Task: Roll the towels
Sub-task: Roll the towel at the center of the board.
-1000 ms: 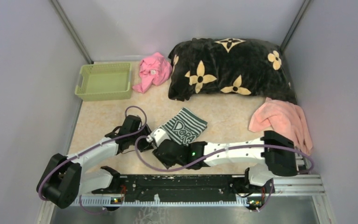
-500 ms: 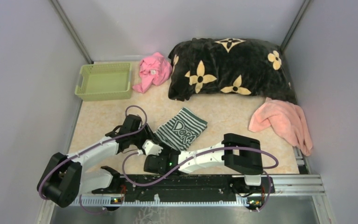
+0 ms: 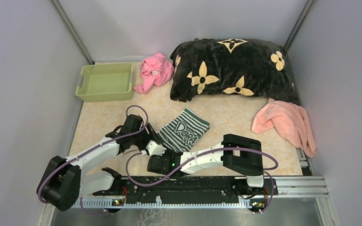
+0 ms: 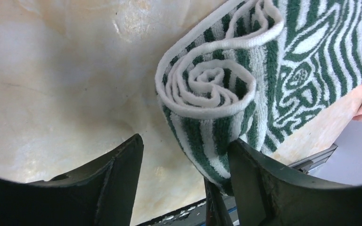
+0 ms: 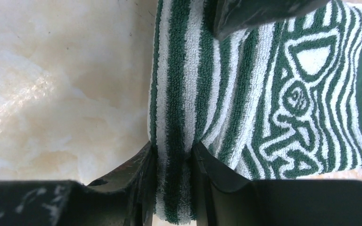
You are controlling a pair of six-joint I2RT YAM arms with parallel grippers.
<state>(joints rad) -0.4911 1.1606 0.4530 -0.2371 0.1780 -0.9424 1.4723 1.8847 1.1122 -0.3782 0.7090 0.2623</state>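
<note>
Pinching the green towel's [image 5: 188, 94] near edge, the right gripper [image 5: 172, 159] is clenched on cloth. The left gripper [image 4: 184, 146] gapes, released, with the rolled end between its jaws. The towel reads DORA and lies mid-table [image 3: 103, 120]; the pink towel [image 3: 285, 121] sits far right

Mid-table: green striped towel [image 3: 186, 129] half-rolled from near end; pink towel [image 3: 285, 123] crumpled far right.

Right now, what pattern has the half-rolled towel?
The towel: green with white stripes; right wrist view.
</note>
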